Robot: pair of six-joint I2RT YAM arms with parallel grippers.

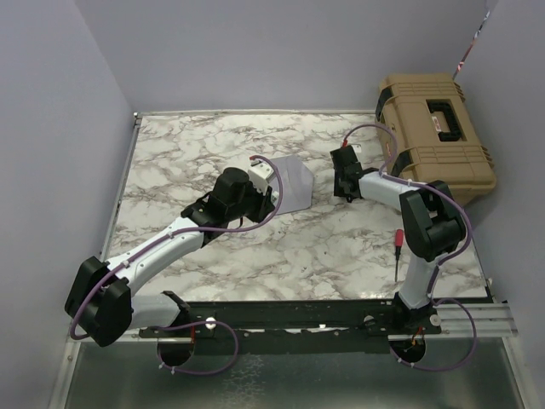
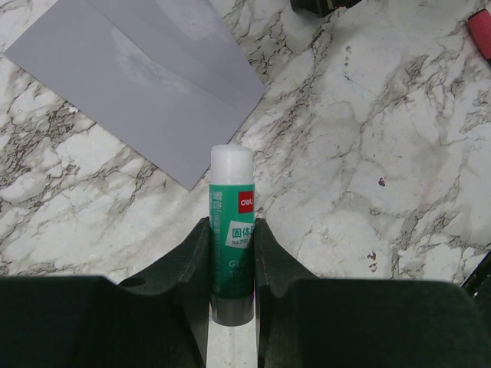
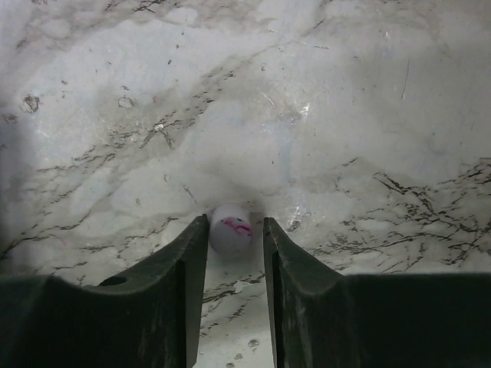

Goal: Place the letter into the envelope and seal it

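The left hand is pinching a green glue stick around its middle, with the bare white tip pointing forward. The grey envelope lies flat on the worktop, just ahead of that tip and off to the hand's left. The tan letter shows in no view. It may be inside the envelope, but that cannot be confirmed, and sealing without it would spoil the job. A dull smear on the envelope looks like glue. The main risk, as I judge it, is the uncapped tip brushing the worktop or the envelope's body as the hand moves, which could stick the envelope down. Glue left to dry before the flap is pressed would also give a weak seal. The right hand has a small white cap between its fingertips. I cannot tell whether it grips the cap or only brackets it, and a loose round cap could roll away from that hand.
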